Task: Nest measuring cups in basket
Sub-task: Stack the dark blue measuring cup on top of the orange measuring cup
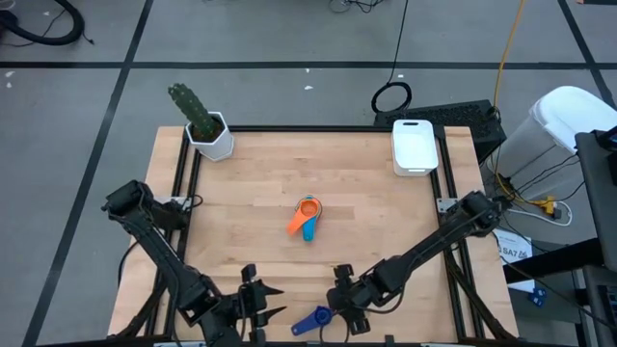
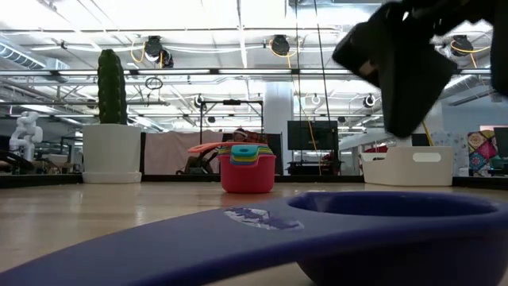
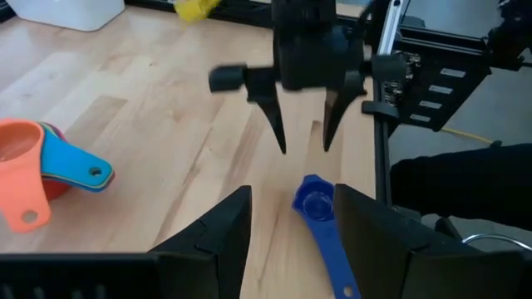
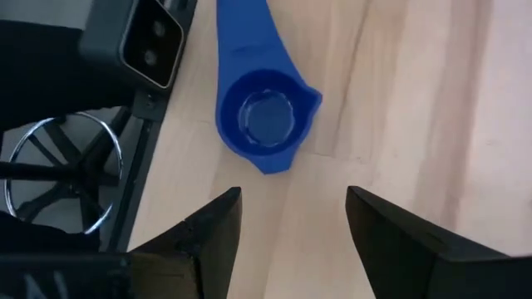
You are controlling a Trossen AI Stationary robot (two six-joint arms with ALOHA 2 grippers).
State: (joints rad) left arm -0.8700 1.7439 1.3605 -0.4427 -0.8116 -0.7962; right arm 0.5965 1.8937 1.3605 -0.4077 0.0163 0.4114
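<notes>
Blue plastic measuring cup lies loose at the worktop's near edge, light, rigid, likely slippery; grasp its flat handle. Right hand hovers released above it; left hand open nearby.

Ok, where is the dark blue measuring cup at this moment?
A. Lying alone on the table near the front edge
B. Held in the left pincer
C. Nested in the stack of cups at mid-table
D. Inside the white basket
A: the dark blue cup lies alone on the wood near the front edge, below the open right pincer, apart from the nested stack and the basket.
</notes>
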